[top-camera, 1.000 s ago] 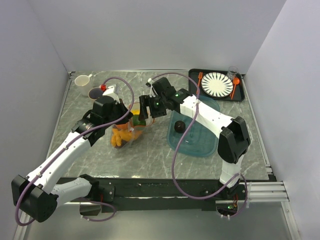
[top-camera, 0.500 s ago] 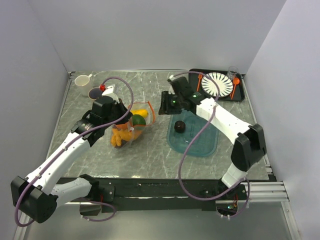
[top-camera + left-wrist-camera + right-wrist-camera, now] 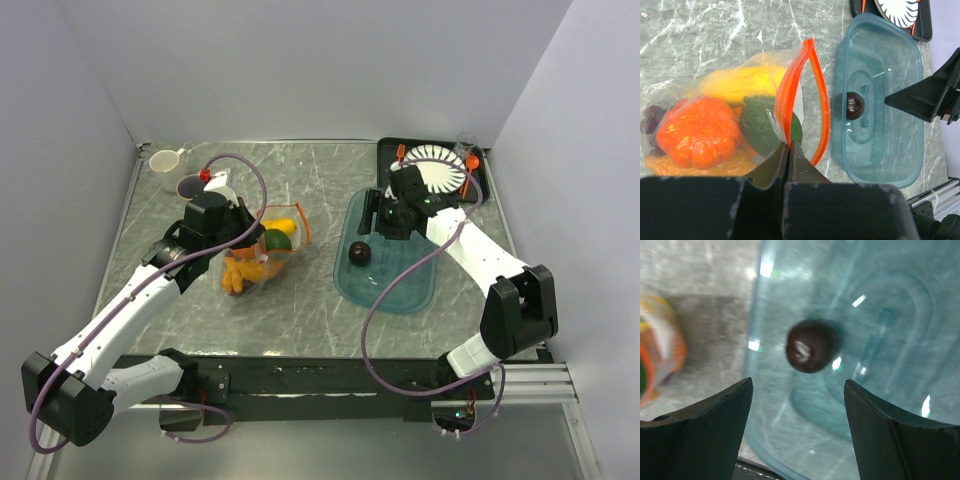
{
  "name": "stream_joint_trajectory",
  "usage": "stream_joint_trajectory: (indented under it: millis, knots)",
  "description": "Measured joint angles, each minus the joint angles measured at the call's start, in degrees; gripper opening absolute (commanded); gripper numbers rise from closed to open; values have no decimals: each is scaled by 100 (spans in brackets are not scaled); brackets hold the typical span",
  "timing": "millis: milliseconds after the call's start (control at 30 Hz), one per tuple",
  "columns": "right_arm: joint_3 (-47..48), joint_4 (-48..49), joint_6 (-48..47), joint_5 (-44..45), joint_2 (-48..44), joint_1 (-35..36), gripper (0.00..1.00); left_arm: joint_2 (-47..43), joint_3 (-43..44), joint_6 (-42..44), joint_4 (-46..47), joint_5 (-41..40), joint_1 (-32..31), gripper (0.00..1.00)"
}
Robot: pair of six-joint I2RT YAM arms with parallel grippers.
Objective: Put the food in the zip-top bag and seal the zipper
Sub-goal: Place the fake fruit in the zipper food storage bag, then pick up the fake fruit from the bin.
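Note:
The clear zip-top bag (image 3: 262,262) lies left of centre with its mouth gaping toward the right. Its orange-red zipper (image 3: 817,100) forms an open loop. Food inside it: a yellow piece (image 3: 742,82), a red-orange pepper (image 3: 697,132), a green piece (image 3: 760,127) and dark grapes (image 3: 650,117). My left gripper (image 3: 789,145) is shut on the near zipper strip. One dark round food piece (image 3: 810,346) lies in the teal tray (image 3: 400,290). My right gripper (image 3: 797,385) hangs open just above that piece, jaws wide, nothing between them.
A black tray (image 3: 385,150) at the back right holds a striped plate (image 3: 435,168), an orange fork (image 3: 400,155), an orange spoon (image 3: 470,165) and a glass (image 3: 465,143). Two cups (image 3: 165,160) stand at the back left. Walls close in on three sides.
My right arm left the bag's mouth and swung right, over the teal tray, its jaws open. The green piece now lies inside the bag. The left arm has not moved.

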Motion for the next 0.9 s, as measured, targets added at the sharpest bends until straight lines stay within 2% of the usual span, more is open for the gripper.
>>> stream_joint_trajectory:
  millis: [467, 900]
  knots:
    - [-232, -68, -61, 52, 216, -109, 81, 0, 0, -17, 7, 4, 0, 1]
    - [-236, 111, -13, -391, 704, -109, 79, 44, 0, -22, 17, 13, 0, 1]
